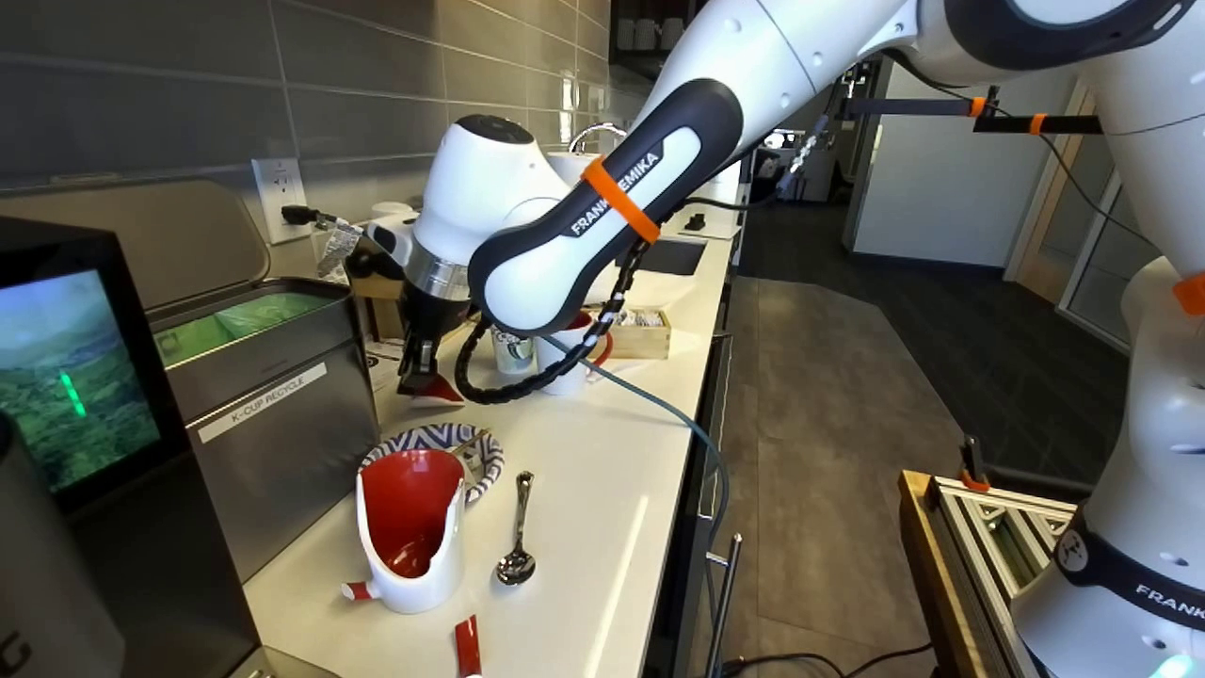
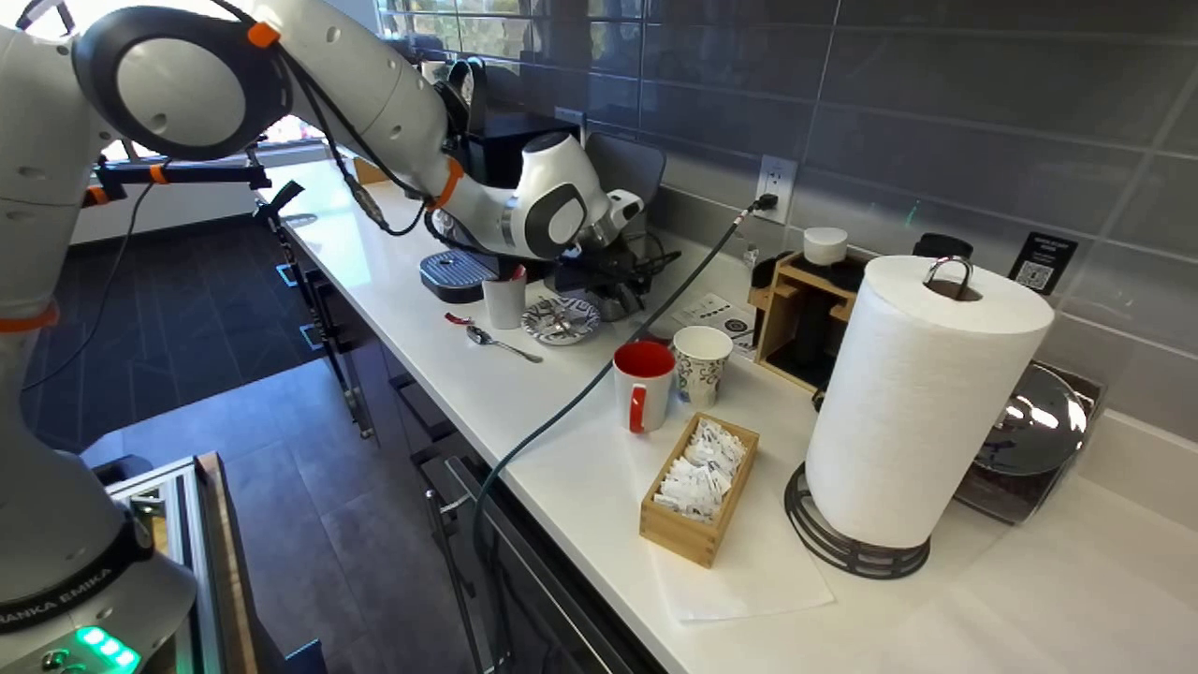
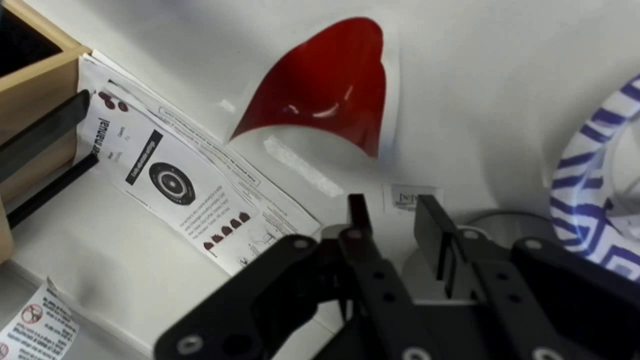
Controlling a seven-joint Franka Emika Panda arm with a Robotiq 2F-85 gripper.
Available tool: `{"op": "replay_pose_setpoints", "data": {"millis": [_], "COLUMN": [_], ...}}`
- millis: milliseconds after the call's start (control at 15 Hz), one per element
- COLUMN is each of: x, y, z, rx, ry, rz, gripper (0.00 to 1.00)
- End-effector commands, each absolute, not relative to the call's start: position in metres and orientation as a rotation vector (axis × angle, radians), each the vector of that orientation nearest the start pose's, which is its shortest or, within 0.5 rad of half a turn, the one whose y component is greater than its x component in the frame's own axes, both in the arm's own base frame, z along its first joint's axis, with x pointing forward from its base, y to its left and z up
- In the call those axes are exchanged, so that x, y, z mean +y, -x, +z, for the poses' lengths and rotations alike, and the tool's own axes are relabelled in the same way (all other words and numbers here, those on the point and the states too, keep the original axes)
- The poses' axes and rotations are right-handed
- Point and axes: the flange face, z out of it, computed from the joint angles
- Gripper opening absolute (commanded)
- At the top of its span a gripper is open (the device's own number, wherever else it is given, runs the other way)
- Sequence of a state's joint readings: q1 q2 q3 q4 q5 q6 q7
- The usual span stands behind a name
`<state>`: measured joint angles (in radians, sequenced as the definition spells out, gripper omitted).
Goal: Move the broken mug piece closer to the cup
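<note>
The broken mug piece [image 3: 325,90] is a curved shard, glossy red inside with a white edge. In the wrist view it lies on the counter beyond my fingertips. It shows beside the fingers in an exterior view [image 1: 439,392]. In an exterior view only a dark red bit of it [image 2: 657,339] shows behind the red-lined mug. My gripper [image 3: 391,206] is open, with nothing between its fingers; its fingers point down in an exterior view [image 1: 416,379]. The patterned paper cup [image 2: 701,363] stands beside the mug and is partly hidden by the arm in an exterior view [image 1: 513,353].
A white mug with red inside [image 2: 644,386] stands by the cup. A box of packets [image 2: 700,482], paper towel roll [image 2: 913,412], patterned plate [image 1: 485,461], broken mug [image 1: 424,574], spoon [image 1: 516,565], small red fragment [image 1: 468,645] and recycle bin [image 1: 282,452] surround. A cable [image 2: 562,412] crosses the counter.
</note>
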<state>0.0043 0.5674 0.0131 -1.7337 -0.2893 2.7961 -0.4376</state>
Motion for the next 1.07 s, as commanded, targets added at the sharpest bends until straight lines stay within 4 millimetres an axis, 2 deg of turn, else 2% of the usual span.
{"op": "replay_pose_setpoints", "data": {"millis": [0, 267, 333, 400, 600, 800, 867, 933, 1000], "x": [0.035, 0.026, 0.025, 0.024, 0.018, 0.004, -0.002, 0.009, 0.004], "y": [-0.680, -0.633, -0.622, -0.611, -0.574, -0.544, -0.538, -0.565, -0.557], "z": [0.342, 0.382, 0.391, 0.401, 0.433, 0.454, 0.460, 0.458, 0.463], "rx": [-1.217, -1.372, -1.411, -1.464, -1.586, -1.581, -1.614, -1.574, -1.592], "ry": [3.078, 3.101, 3.076, 3.044, 2.961, 2.906, 2.865, 2.919, 2.899], "rz": [-0.646, -0.303, -0.262, -0.238, -0.358, -0.511, -0.627, -0.505, -0.567], "gripper": [0.64, 0.95, 0.99, 1.00, 1.00, 1.00, 0.99, 1.00, 1.00]}}
